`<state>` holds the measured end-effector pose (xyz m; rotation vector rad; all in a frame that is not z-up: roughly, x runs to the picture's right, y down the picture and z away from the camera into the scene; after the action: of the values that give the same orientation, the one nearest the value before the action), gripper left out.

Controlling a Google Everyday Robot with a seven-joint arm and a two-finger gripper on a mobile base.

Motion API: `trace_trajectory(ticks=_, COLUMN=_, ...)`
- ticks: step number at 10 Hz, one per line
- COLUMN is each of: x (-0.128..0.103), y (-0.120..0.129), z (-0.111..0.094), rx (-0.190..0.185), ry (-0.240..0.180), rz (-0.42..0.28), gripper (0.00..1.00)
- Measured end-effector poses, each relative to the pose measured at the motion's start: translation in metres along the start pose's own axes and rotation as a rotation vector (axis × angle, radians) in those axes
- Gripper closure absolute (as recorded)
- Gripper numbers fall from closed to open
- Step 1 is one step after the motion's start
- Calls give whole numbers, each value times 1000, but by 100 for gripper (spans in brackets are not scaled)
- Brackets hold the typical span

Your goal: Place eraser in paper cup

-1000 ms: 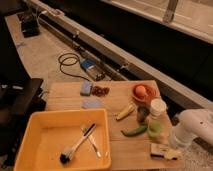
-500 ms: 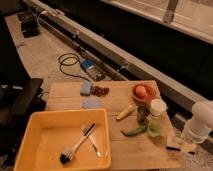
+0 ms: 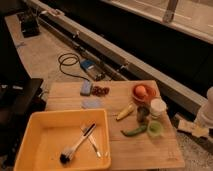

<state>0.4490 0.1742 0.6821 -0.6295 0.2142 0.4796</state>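
Note:
The paper cup (image 3: 158,106) stands upright near the right edge of the wooden table (image 3: 65,92), just in front of the orange bowl. My white arm (image 3: 206,107) is at the right edge of the view, beyond the table's right side. The gripper (image 3: 196,126) is at its lower end, to the right of the cup and apart from it. A flat pale tan piece with dark patches (image 3: 189,130) is right under the gripper. It looks like the eraser, but I cannot tell whether it is held.
A yellow tray (image 3: 35,132) with a brush and utensils fills the table's front left. Also there are a blue-grey pad (image 3: 86,88), red grapes (image 3: 100,90), a pale cloth square (image 3: 91,103), an orange bowl with fruit (image 3: 142,92), a dark cylinder (image 3: 142,114), a green cup (image 3: 155,129), a banana (image 3: 125,111) and a green pepper (image 3: 133,132).
My arm has moved right and up, from over the table's front right corner to beyond its right edge. The pale tan piece has moved with it.

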Motion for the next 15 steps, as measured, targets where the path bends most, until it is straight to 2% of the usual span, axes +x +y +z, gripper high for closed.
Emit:
trace_trajectory(ticks=3, x=-38, y=-47, z=-27, rx=66, ry=-15, rz=-29, gripper=100)
trace_trajectory(ticks=5, x=-77, y=-58, z=-34, rx=81, ry=-37, rz=-84, gripper=100)
trace_trajectory(ticks=6, x=-83, y=-58, z=-35, rx=79, ry=-45, rz=-92, gripper=100)
trace_trajectory(ticks=7, x=-77, y=-58, z=-34, rx=82, ry=-38, rz=-86, gripper=100)
trace_trajectory(ticks=11, x=-78, y=-58, z=-34, rx=81, ry=-42, rz=-85, gripper=100)
trace_trajectory(ticks=13, x=-84, y=-65, z=-43, rx=100, ry=-84, rz=-79, gripper=100)
trace_trajectory(ticks=15, x=-102, y=-72, z=-57, rx=116, ry=-128, rz=-103, gripper=100)
